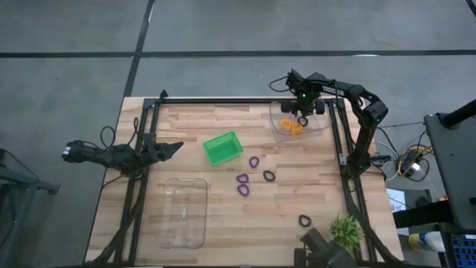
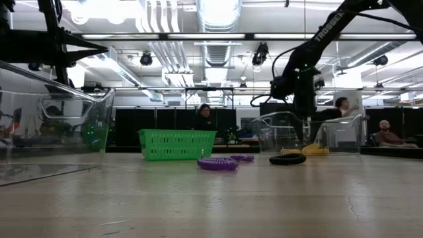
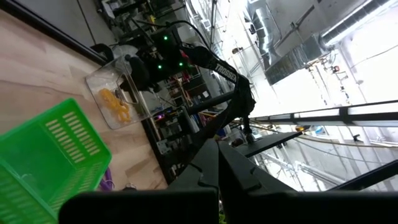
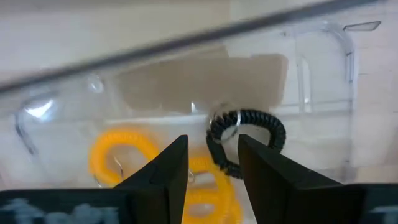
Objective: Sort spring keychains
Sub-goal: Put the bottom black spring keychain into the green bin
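My right gripper (image 1: 301, 113) (image 4: 213, 163) is open over the clear bin (image 1: 321, 128) at the table's far right. In that bin lie orange spring keychains (image 1: 291, 126) (image 4: 118, 157) and one black keychain (image 1: 303, 120) (image 4: 249, 138), which shows just beyond my fingertips. I see no contact with it. On the bare wood lie three purple keychains (image 1: 254, 161) (image 1: 242, 179) (image 1: 243, 190) and two more black ones (image 1: 268, 176) (image 1: 304, 220). My left gripper (image 1: 175, 147) (image 3: 217, 171) is shut and waits at the table's left side, next to the green bin (image 1: 223, 147).
A second clear bin (image 1: 184, 211) stands near the table's near left part. A small green spiky plant (image 1: 346, 231) sits at the near right corner. A dark frame runs along the table's left, far and right edges. People sit in the room beyond the table.
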